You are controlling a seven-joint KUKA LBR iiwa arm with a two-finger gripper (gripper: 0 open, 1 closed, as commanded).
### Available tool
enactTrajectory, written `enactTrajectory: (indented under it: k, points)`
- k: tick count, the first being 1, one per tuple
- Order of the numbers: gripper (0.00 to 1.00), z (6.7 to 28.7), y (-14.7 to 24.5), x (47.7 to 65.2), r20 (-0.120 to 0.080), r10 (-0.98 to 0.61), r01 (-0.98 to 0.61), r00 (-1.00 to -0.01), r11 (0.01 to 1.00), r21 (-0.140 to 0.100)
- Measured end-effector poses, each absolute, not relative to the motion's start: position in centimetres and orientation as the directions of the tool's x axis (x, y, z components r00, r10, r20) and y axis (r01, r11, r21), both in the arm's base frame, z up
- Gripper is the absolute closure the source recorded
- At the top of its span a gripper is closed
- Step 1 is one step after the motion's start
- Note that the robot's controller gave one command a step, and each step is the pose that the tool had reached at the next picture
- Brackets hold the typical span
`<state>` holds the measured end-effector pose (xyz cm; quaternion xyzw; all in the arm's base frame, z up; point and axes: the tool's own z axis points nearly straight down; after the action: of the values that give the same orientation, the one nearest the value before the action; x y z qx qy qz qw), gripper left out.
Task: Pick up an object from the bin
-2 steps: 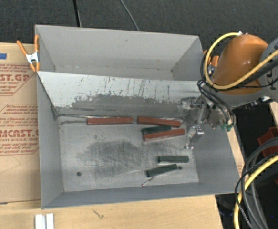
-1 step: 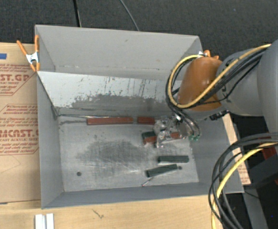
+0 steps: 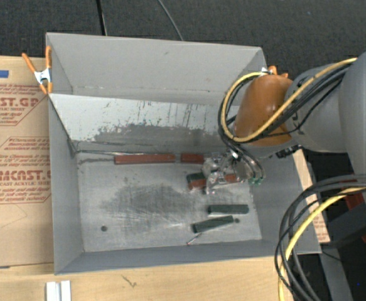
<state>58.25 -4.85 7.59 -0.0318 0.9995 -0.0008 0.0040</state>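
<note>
From where I stand the pick is not done: nothing is lifted clear of the bin (image 3: 139,74), and every loose thing I can see lies flat on its grey floor. The gripper (image 3: 222,172) is down low at about 2 o'clock on that floor, in among a little cluster.

At its 9 o'clock side lies a small red-brown piece (image 3: 197,180) with a green end, touching the metal tip or very nearly so. I judge that to be the thing it is at. A scrap of the same red-brown shows on the gripper's 3 o'clock side too, and I cannot tell whether that is one thing or two.

Whether the grip is spread or pinched shut I cannot tell, since the metal parts run together, so I would not say it holds anything. What is left, as I judge it, is a sure hold and the lift out.

A long red-brown bar (image 3: 145,159) lies along the floor's 12 o'clock edge, with a shorter red-brown piece (image 3: 192,158) just beside its end. A dark green stick (image 3: 228,209) lies at 4 o'clock and a second dark stick (image 3: 214,224) at 5 o'clock, both near the gripper but apart from it
</note>
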Motion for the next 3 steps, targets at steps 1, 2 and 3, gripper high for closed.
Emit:
enactTrajectory:
  k: [1,2,3]
  points:
    - [1.00,12.7,-4.8,57.7,0.003,-0.123,-0.123,-0.992,0.992,0.001]
    - [0.00,23.1,-5.2,56.9,-0.003,-0.016,-0.016,-1.000,1.000,0.000]
    - [0.00,23.1,-5.2,56.9,-0.003,-0.016,-0.016,-1.000,1.000,0.000]
